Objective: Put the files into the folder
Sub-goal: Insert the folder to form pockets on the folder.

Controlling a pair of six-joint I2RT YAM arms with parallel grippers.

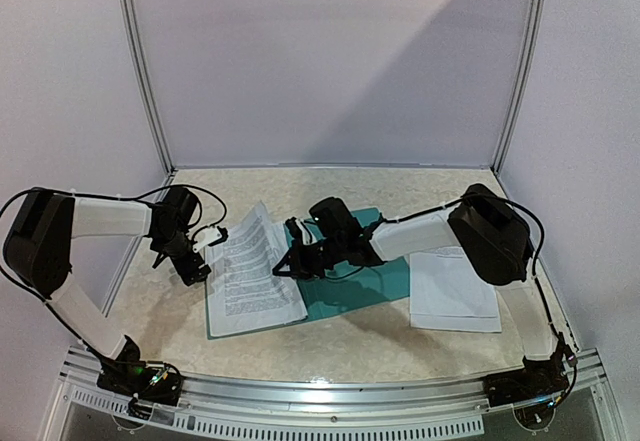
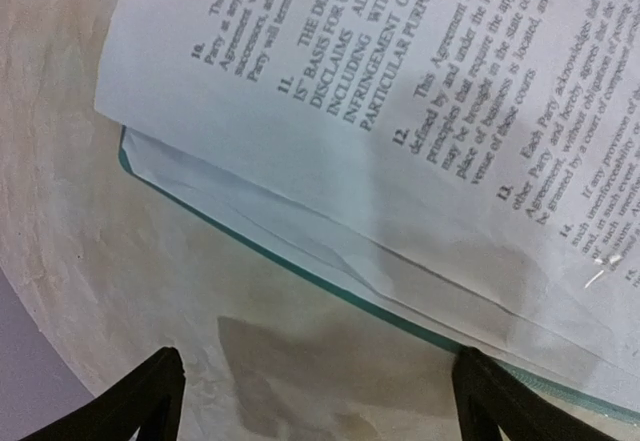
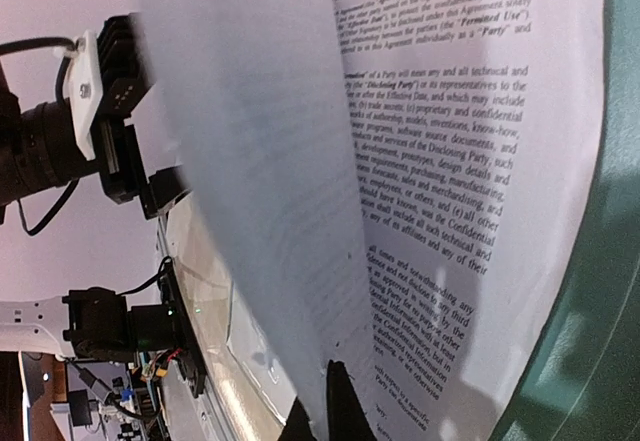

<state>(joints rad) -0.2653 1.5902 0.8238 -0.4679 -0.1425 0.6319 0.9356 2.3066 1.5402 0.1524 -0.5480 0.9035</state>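
A beige marbled bench (image 1: 330,186) seen from above, closed in by pale walls (image 1: 330,61) at the back and both sides. A teal folder (image 1: 385,276) lies open and flat near the middle. Its spread runs left to right, slightly tilted, with the right half bare and green. The files (image 1: 255,296), white sheets of dense black print, lie on the folder's left half. Their long axis runs from the near edge toward the back wall, leaning a little left at the far end. The top sheet is lifted and curls upward along its far right side. The right pincer (image 1: 285,266) is at the files' right edge, its tips pressed together on that raised sheet. In its wrist view the page rises steeply from the tips, with printed pages and green cover beyond. The left pincer (image 1: 192,266) hovers low at the files' left edge with its tips wide apart and nothing between them. Its wrist view shows a thin green folder rim peeping out under the paper corner. A separate pile of white sheets (image 1: 455,296) lies just beside the folder's right edge, under the right arm. Bare bench stretches behind the folder to the back wall, and a narrower strip runs along the front.
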